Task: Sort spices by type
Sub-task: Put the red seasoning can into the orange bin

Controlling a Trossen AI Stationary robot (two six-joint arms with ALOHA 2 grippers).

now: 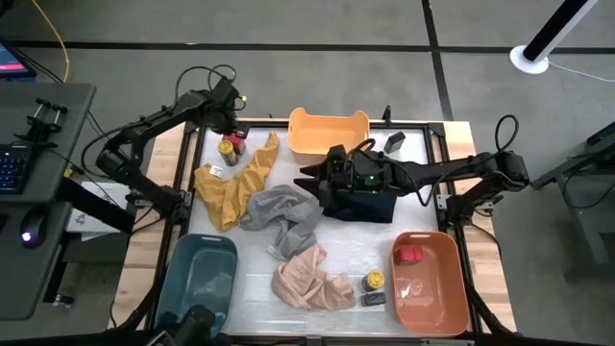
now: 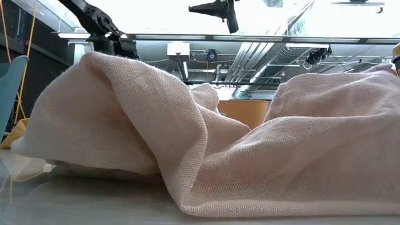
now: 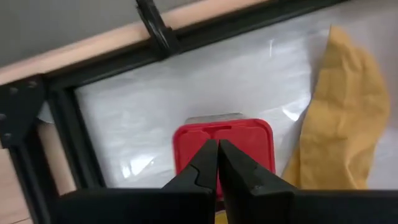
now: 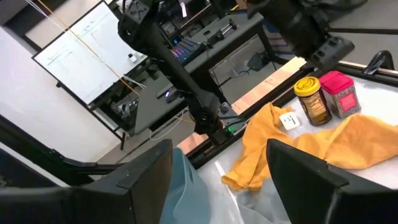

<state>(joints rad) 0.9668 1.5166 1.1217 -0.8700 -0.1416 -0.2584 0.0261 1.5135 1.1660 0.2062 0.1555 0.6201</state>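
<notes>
Red spice tin (image 3: 224,144) on white-covered table (image 3: 155,99); left end effector (image 3: 217,155) pressed together above it, right (image 4: 217,174) apart

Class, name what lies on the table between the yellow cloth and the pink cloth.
The grey cloth lies between the yellow cloth and the pink cloth, touching both; the high view shows it.

Two red tins (image 1: 411,255), two yellow-lidded jars (image 1: 373,281), four cloths (image 1: 309,279), three bins (image 1: 328,134).
</notes>
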